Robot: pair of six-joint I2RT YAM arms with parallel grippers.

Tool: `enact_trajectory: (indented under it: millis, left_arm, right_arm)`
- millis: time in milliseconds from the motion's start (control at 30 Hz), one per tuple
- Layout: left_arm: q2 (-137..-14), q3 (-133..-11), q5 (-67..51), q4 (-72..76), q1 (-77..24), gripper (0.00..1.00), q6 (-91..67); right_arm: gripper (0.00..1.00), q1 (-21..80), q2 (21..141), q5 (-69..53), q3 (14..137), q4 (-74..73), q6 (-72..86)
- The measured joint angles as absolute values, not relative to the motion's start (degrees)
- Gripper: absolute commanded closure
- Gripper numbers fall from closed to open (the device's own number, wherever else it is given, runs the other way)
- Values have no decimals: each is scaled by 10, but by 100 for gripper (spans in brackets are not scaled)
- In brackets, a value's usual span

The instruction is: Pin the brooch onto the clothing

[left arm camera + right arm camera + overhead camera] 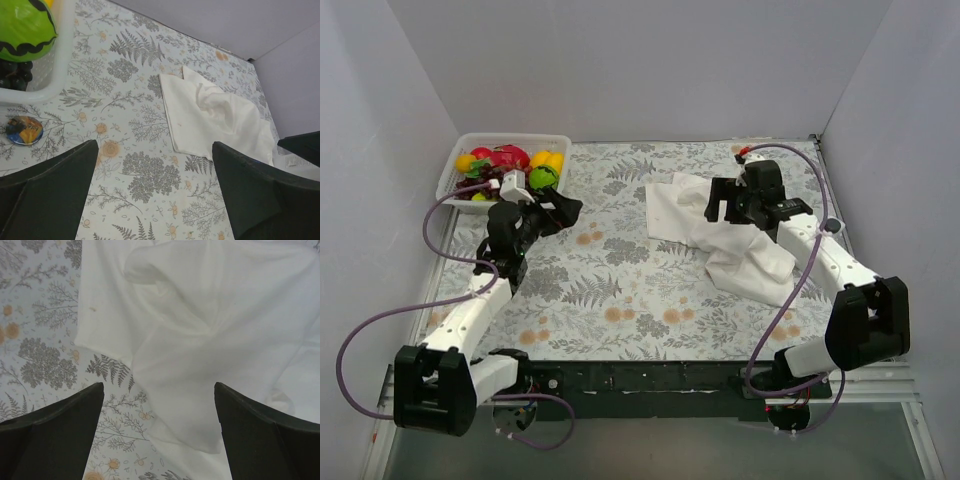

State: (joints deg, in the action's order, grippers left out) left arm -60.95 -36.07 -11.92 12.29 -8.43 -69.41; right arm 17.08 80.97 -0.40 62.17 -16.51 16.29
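Plainly, the left gripper [154, 150] stands with its jaws spread wide and nothing between them, hovering over the fern-patterned tablecloth [145, 185]. The right gripper [159, 387] is likewise wide apart and empty, hanging directly over the clothing [200, 315]. Outward from the left gripper, the brooch [24, 130], a small round badge lying flat on the cloth, sits outside the finger gap. It lies past the finger on the left of the wrist view, just beside the wall of the white basket [59, 55] of toy fruit. Being round, it offers no long axis to line up with. The top view does not show it; the arm seems to cover that spot. The clothing, a crumpled white T-shirt, lies well apart from the brooch on the right half of the table, its bulk running diagonally from far-centre toward the near right. I judge the left arm much the nearer to the brooch; it must swing toward the basket to centre the badge, while the right arm is placed to steady the fabric.
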Motion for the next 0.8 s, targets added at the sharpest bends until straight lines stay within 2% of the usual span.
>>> enact_trajectory:
  millis: [300,433,500,533,567,600,667,800]
  left_arm:
    - [-695,-420,-103,63,-84,2,-755]
    - [-726,-434,-119,41,-84,2,-763]
    - [-740,-439,-132,34,-84,2,-764]
    - [-747,-441,-138,31,-84,2,-764]
    - [-752,-444,-143,28,-84,2,-764]
    - [-756,-448,-147,25,-84,2,-763]
    - [-764,-461,-156,19,-84,2,-760]
    - [-766,-491,-160,10,-84,2,-746]
  right_arm:
    - [5,241,845,74,625,-270,147]
    - [11,268,886,117,617,-282,147]
    - [23,267,912,140,609,-282,148]
    - [35,267,923,149,608,-283,148]
    - [80,266,936,160,607,-283,148]
    - [88,266,950,172,607,-283,149]
    - [99,265,969,189,609,-282,148]
    - [99,269,979,182,634,-289,131]
